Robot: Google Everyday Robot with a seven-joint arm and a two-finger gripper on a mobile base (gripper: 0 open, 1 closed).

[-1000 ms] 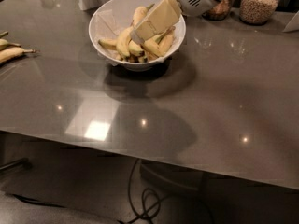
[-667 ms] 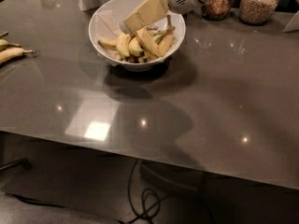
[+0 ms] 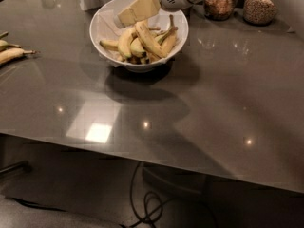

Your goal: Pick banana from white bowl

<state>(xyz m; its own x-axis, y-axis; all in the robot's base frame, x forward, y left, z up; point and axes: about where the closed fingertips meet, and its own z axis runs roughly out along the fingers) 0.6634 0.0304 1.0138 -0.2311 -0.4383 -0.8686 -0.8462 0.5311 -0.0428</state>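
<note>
My gripper (image 3: 137, 9) has been sliding left, from the bowl's (image 3: 102, 20) right rim to above its far side. The table (image 3: 213, 118) is carrying the bowl near its far edge. The gripper is hovering over the fruit; wide or narrow, I cannot tell. The banana (image 3: 150, 40) is lying slantwise in the bowl, just beneath. Jars (image 3: 259, 7) are standing by the far right corner.

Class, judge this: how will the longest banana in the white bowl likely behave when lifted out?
The banana looks firm and curved, so it probably lifts stiffly, without drooping. It lies across shorter bananas in the white bowl, so lifting may shift them. The gripper hangs over the bowl's far side.
</note>
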